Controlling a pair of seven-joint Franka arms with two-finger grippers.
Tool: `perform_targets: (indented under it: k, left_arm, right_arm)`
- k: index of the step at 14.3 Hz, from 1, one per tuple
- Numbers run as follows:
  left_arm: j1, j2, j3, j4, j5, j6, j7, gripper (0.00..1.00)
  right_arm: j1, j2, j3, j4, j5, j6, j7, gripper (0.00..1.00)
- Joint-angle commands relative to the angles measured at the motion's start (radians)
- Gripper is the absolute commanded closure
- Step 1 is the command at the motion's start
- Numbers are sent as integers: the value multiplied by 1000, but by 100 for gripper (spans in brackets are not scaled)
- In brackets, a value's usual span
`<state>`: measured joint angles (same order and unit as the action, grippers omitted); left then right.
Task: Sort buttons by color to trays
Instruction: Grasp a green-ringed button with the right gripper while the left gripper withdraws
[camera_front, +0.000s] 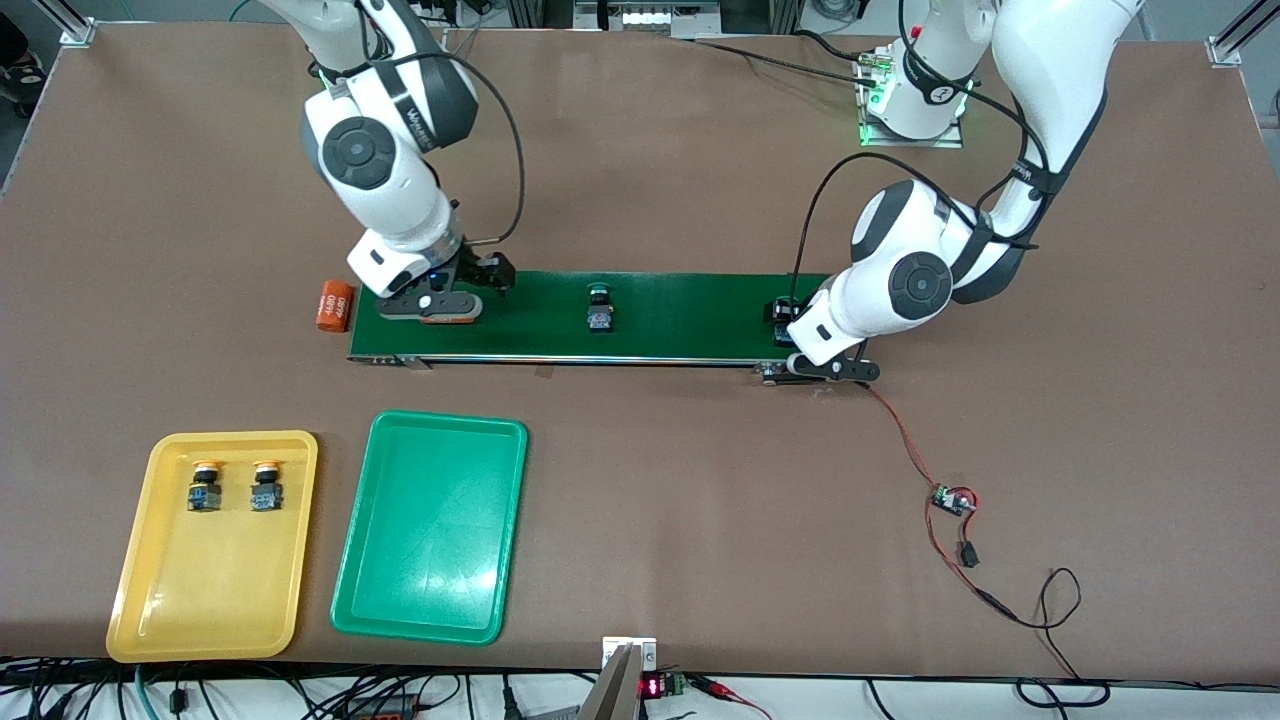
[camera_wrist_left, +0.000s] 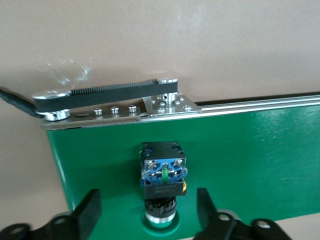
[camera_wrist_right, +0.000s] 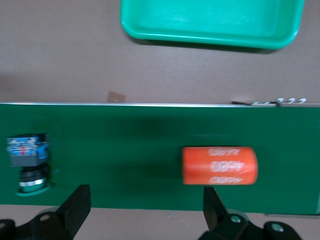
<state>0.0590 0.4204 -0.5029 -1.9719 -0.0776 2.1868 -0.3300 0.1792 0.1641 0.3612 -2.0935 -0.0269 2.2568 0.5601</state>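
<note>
Two yellow buttons (camera_front: 205, 485) (camera_front: 265, 485) stand in the yellow tray (camera_front: 170, 610). The green tray (camera_front: 430, 590) holds nothing; it also shows in the right wrist view (camera_wrist_right: 210, 30). One green button (camera_front: 599, 308) lies mid-belt, seen also in the right wrist view (camera_wrist_right: 29, 162). A second green button (camera_wrist_left: 162, 180) lies at the belt's left-arm end, partly hidden in the front view (camera_front: 780, 315). My left gripper (camera_front: 800, 342) (camera_wrist_left: 148, 212) is open, its fingers either side of this button's cap. My right gripper (camera_front: 440, 300) (camera_wrist_right: 146, 207) is open and empty over the belt's right-arm end.
The dark-green conveyor belt (camera_front: 690, 320) runs across the table's middle. One orange cylinder (camera_wrist_right: 219, 165) lies on it by my right gripper; another (camera_front: 335, 305) lies on the table off that end. A red wire with a small board (camera_front: 950, 498) trails from the belt's left-arm end.
</note>
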Motion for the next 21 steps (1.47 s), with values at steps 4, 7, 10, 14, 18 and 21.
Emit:
perform_targets:
  k: [4, 7, 10, 14, 18, 21]
  left_arm:
    - [24, -210, 58, 41, -16, -58, 0, 0]
    - [-26, -316, 202, 36, -7, -192, 60, 0]
    - [-68, -388, 361, 39, -1, -280, 312, 0]
    - [-93, -451, 465, 121, 117, -499, 451, 0]
    - [-68, -284, 465, 538, 168, -852, 459, 0]
    - [-70, -314, 466, 543, 144, -657, 448, 0]
  right_arm:
    - [84, 46, 12, -20, -13, 104, 139, 0]
    - [112, 90, 10, -19, -41, 133, 210, 0]
    - [118, 114, 7, -17, -62, 130, 253, 0]
    - [125, 132, 1, -13, -88, 127, 274, 0]
    - [126, 144, -13, -8, -131, 129, 287, 0]
    - [126, 153, -15, 18, -146, 133, 308, 0]
